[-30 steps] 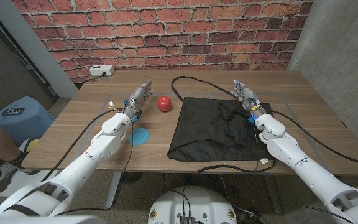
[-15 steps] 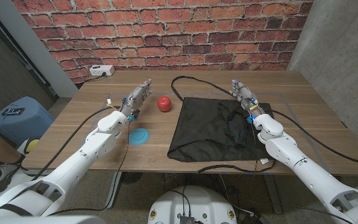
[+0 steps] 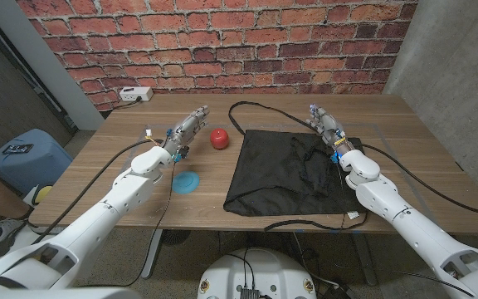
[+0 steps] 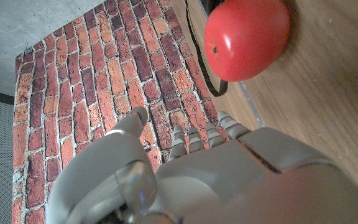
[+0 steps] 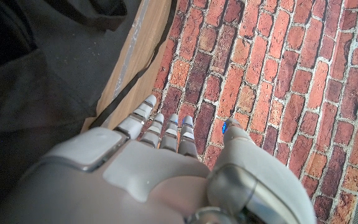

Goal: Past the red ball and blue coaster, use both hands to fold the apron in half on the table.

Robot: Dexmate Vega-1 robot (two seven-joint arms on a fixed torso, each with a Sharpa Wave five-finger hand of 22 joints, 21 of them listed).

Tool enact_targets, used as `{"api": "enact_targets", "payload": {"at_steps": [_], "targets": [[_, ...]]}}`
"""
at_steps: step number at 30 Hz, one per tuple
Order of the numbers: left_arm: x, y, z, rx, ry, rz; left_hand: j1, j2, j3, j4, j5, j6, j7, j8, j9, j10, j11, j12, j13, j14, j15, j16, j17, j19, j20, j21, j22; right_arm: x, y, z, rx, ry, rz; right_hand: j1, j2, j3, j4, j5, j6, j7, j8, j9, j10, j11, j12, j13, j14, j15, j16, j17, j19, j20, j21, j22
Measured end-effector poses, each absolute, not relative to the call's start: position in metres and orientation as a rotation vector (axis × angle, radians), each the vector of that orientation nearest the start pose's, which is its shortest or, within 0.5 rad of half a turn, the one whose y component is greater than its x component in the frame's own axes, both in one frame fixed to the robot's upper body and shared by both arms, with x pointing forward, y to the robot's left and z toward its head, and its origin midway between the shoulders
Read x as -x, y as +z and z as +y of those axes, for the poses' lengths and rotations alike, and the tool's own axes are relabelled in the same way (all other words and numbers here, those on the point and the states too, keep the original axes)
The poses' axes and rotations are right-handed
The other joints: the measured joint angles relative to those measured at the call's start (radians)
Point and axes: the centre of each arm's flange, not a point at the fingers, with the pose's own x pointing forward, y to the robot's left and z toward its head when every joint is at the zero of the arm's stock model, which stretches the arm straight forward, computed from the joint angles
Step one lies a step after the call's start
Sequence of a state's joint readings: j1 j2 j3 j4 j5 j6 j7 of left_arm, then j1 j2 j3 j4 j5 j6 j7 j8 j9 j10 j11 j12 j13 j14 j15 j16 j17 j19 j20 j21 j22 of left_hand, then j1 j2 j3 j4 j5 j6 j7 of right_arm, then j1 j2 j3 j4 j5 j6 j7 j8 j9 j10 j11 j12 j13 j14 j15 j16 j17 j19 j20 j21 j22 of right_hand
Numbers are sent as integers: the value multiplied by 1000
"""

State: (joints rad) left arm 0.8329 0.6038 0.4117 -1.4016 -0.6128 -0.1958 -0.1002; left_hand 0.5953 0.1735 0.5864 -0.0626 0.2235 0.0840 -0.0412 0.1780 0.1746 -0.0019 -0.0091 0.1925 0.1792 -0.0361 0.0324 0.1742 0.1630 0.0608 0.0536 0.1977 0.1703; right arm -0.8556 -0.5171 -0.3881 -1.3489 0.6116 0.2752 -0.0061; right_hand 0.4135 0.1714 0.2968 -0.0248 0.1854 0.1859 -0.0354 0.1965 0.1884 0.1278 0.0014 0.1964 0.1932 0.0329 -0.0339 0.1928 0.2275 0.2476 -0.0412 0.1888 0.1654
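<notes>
A wooden table [image 3: 405, 158] stands before a red brick wall. Nearest lies one blue coaster [image 3: 187, 180]. One black apron [image 3: 285, 173], rumpled and spread flat, runs lengthwise near to far at centre. One red ball [image 3: 219, 138] sits beyond. The left hand [image 3: 187, 129] and right hand [image 3: 325, 124] hover empty, fingers extended and slightly apart.

No text can be read; the blue stool [image 3: 21, 149] beside the desk [image 3: 123, 178] bears a dark label with illegible white marks.
</notes>
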Motion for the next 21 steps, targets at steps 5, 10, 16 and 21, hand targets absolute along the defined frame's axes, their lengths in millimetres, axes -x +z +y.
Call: {"api": "enact_targets", "payload": {"at_steps": [5,10,16,21], "targets": [[-635,-13,270,-133,-341,-560,6,-5,2,-14,0,0,0,0,0,-6,-6,0,0,-5,5,0,0,0,0,0,0,-647,-26,-277,0,215,-599,0,0,3,-3,0,0,0,0,0,0,0,0,0,0,0,0,0,0,0,0,0],[-628,-12,265,-157,-350,-561,6,-6,-3,-19,0,0,0,0,0,-6,-6,0,0,-5,5,0,0,-4,-4,0,0,-648,-23,-281,8,213,-602,0,0,3,-3,-5,-4,4,0,0,0,0,0,0,0,0,8,0,0,0,0,0],[-620,-10,263,-177,-367,-569,6,-6,-6,-30,0,-13,-5,0,0,-11,-11,0,0,-16,9,0,0,-10,-9,-6,0,-648,-22,-281,11,215,-607,0,0,3,-3,-5,-4,4,0,0,0,0,0,0,0,0,8,0,0,0,0,0],[-613,-9,262,-221,-383,-564,6,-6,-11,-36,0,-18,-11,0,0,-20,-12,0,0,-29,10,0,1,-18,0,-6,0,-650,-21,-284,14,209,-608,0,0,6,-6,-5,-4,4,0,0,0,0,0,0,0,0,8,0,-4,3,0,0]]}}
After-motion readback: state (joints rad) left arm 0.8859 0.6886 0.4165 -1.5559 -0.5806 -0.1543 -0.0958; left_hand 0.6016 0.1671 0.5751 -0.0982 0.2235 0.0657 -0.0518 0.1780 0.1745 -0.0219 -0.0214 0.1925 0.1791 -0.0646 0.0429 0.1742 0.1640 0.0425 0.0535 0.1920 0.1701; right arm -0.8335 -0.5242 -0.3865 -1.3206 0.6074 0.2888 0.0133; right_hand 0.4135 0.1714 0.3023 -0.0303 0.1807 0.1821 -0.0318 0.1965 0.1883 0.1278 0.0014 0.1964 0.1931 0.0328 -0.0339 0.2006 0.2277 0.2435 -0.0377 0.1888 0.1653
